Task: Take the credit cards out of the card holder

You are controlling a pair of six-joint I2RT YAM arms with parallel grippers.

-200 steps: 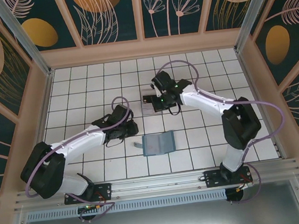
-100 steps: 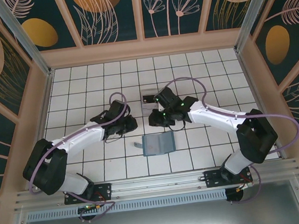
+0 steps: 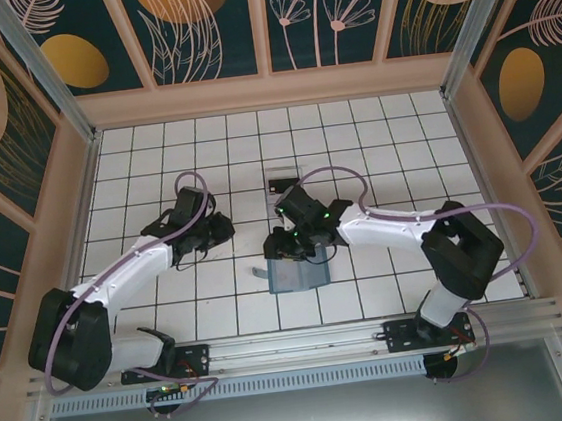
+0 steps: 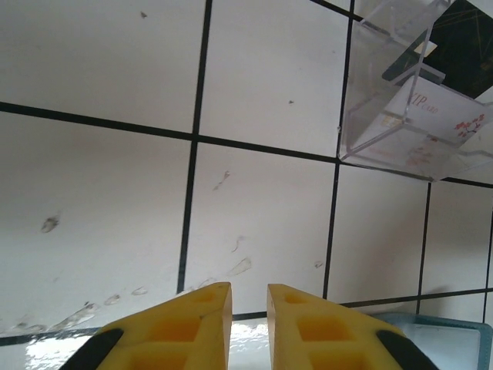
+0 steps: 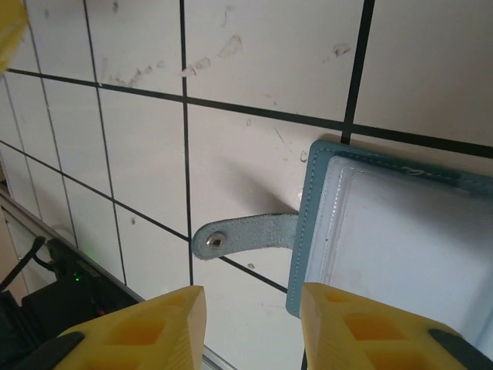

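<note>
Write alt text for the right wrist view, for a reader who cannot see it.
The right gripper, yellow fingers apart and empty, hovers by the left edge of the open blue card holder, which lies flat on the white tiled table. The holder's snap tab sticks out to the left.

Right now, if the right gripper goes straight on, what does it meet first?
Probably the tab of the wallet, in line with the open right gripper; depth is unclear.
</note>
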